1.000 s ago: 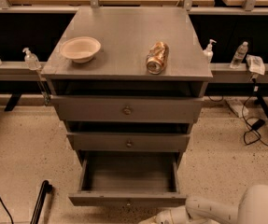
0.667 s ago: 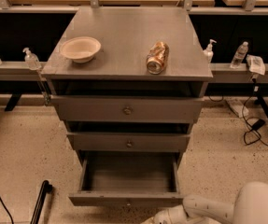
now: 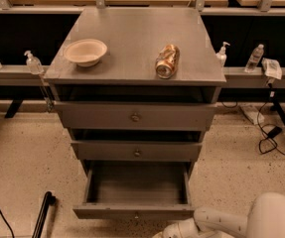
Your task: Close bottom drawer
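Note:
The bottom drawer [image 3: 134, 212] is a dull grey drawer with a slim front panel and a small centre knob. It is pulled far out of the grey cabinet [image 3: 132, 38] and its inside is empty. My gripper [image 3: 168, 232] is at the bottom edge of the view, just below and right of the drawer's front panel, at the end of my white arm [image 3: 221, 221]. Most of it is cut off by the frame edge. The middle drawer [image 3: 137, 151] and top drawer [image 3: 134, 116] stand slightly out.
A beige bowl [image 3: 85, 51] and a can lying on its side [image 3: 167, 61] sit on the cabinet top. Bottles [image 3: 255, 57] stand on side ledges. Cables [image 3: 273, 133] lie on the floor at right, and a black bar [image 3: 42, 214] is at lower left.
My arm's end has crept a little to the left along the bottom edge, below the drawer front. The drawer has not moved.

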Robot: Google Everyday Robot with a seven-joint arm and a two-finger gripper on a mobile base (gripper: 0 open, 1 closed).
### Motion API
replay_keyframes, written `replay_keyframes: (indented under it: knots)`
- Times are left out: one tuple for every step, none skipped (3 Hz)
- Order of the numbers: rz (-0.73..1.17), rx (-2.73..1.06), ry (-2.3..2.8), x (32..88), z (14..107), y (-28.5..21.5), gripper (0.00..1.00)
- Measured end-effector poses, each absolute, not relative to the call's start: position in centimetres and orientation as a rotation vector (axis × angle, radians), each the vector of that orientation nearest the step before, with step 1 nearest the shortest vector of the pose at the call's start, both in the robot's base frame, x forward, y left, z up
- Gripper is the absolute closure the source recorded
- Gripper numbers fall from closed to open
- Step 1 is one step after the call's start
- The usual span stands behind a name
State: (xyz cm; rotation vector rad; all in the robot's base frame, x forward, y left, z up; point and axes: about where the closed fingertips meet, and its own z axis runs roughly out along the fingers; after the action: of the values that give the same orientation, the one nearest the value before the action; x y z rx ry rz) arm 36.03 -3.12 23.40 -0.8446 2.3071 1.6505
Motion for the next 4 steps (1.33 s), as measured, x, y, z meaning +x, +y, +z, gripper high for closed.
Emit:
replay_keyframes:
  knots:
    - [1.65,-0.845,2.307,36.0,23.4,-3.1,1.0]
    - [1.572,-0.878,2.28,36.7,23.0,-2.9,1.0]
    - [1.319,-0.968,2.145,39.0,22.3,-2.2,1.0]
    - [1.131,-1.096,2.063,41.7,21.6,-2.1,1.0]
